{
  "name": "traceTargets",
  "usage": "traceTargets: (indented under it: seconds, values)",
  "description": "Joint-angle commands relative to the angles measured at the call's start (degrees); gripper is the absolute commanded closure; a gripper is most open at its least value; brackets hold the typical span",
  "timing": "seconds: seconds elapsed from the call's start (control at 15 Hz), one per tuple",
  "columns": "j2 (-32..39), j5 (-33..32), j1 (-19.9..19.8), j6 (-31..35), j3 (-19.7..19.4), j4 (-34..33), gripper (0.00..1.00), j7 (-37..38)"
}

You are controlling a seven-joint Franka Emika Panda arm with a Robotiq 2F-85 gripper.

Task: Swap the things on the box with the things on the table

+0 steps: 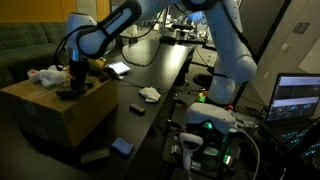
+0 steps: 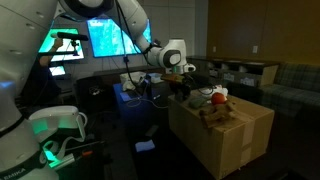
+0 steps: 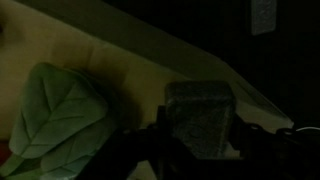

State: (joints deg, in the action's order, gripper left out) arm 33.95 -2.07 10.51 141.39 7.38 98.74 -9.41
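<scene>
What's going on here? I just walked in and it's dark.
A robot arm reaches over the cardboard box, its claw low above the top. In the wrist view a grey block sits inside the claw, beside a green leaf-shaped thing; whether it is gripped is unclear. A crumpled white thing lies on the black table.

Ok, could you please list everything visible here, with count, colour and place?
box: one, brown, beside the table.
table: one, black, long.
grey blocks: three, grey, one in the pincer, two on the table.
leaf-shaped soft thing: one, green, on the box.
red-white thing: one, on the box.
crumpled thing: one, white, on the table.
flat thing: one, blue, on the table.
laptop: one, screen lit, near the robot's base.
arm: one, white, above the box.
pincer: one, dark, closed on a grey block.
</scene>
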Motion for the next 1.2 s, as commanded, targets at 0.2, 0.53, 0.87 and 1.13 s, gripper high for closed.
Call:
traceTargets:
  seconds: [0.2,0.53,0.87,1.13]
  values:
    - [-9.7,0.4,-1.4,-7.3,1.3,8.5,0.68,-0.9]
    - [-14.7,1.2,-3.1,-8.4,1.2,18.9,0.68,-2.5]
    - [-15.8,1.9,-5.8,-5.6,0.4,29.0,0.68,-3.6]
    - [-10.5,-0.6,-5.7,4.5,-2.7,33.2,0.68,3.4]
